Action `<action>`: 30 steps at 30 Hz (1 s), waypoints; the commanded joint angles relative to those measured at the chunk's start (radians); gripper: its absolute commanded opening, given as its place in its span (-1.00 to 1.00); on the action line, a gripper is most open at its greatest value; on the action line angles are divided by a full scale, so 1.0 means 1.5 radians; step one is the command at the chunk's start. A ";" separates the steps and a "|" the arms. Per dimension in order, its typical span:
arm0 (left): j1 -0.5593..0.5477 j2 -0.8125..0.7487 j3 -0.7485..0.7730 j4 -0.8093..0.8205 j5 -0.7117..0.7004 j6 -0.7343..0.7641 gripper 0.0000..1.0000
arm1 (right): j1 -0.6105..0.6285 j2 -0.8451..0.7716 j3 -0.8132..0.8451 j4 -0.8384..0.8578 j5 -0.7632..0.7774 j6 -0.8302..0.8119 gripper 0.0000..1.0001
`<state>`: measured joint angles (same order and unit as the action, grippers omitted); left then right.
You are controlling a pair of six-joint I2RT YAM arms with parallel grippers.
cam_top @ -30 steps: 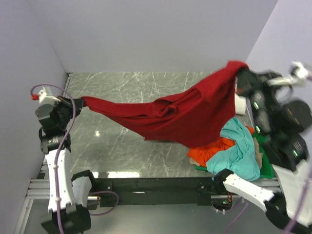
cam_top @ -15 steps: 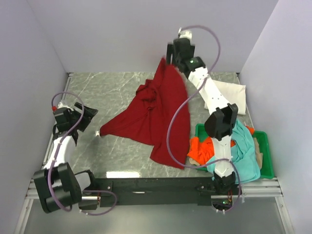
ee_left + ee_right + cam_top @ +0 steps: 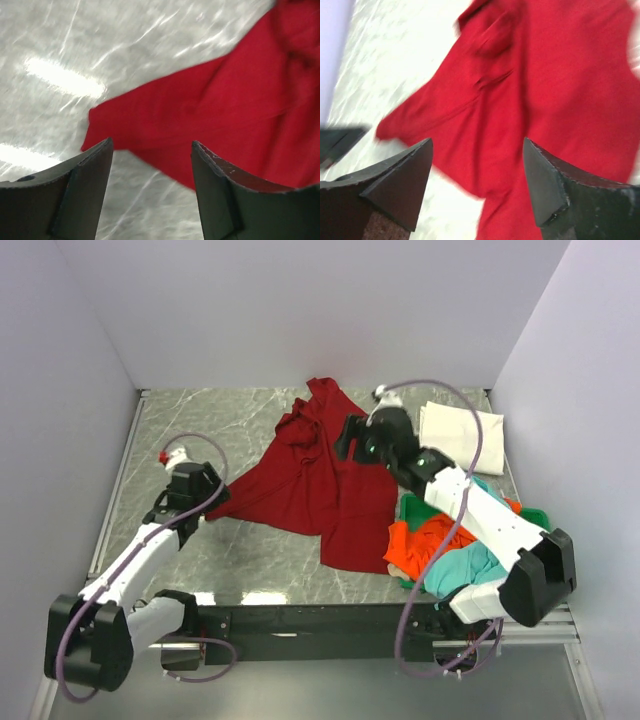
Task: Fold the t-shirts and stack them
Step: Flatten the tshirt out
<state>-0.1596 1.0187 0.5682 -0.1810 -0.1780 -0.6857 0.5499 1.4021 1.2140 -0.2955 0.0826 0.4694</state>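
The dark red t-shirt (image 3: pixel 325 485) lies crumpled and partly spread on the marble table, its far end bunched near the back wall. My left gripper (image 3: pixel 217 496) hovers open at the shirt's left corner, and that corner (image 3: pixel 120 125) shows just beyond its fingertips (image 3: pixel 152 145). My right gripper (image 3: pixel 347 440) hangs open over the shirt's upper middle, with red cloth (image 3: pixel 560 75) below its empty jaws (image 3: pixel 477 145). A folded white t-shirt (image 3: pixel 462 435) lies at the back right. The orange t-shirt (image 3: pixel 418 545) and the teal one (image 3: pixel 470 570) are heaped at the right.
A green plastic tray (image 3: pixel 532 516) sits under the orange and teal heap at the right front. Bare marble (image 3: pixel 200 430) shows left of the red shirt. Walls close in the table at the back and both sides.
Both grippers have let go of the red shirt, which was stretched in the air and now lies on the table. Both arms have swung in toward it.
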 commanded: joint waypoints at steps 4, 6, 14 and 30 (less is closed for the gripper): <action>-0.124 0.093 0.059 -0.078 -0.157 0.037 0.43 | 0.119 -0.023 -0.122 0.031 0.004 0.097 0.52; -0.137 0.118 0.070 -0.088 -0.172 0.040 0.45 | 0.136 -0.019 -0.158 0.035 0.022 0.112 0.49; -0.160 0.162 0.099 -0.083 -0.192 0.061 0.41 | 0.176 0.009 -0.210 0.050 0.039 0.137 0.45; -0.176 0.307 0.174 -0.129 -0.163 0.099 0.31 | 0.224 0.095 -0.231 0.041 0.069 0.172 0.43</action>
<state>-0.4152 1.4666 0.7795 -0.3611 -0.4313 -0.5632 0.8722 1.5352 0.8597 -0.2386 0.1455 0.7105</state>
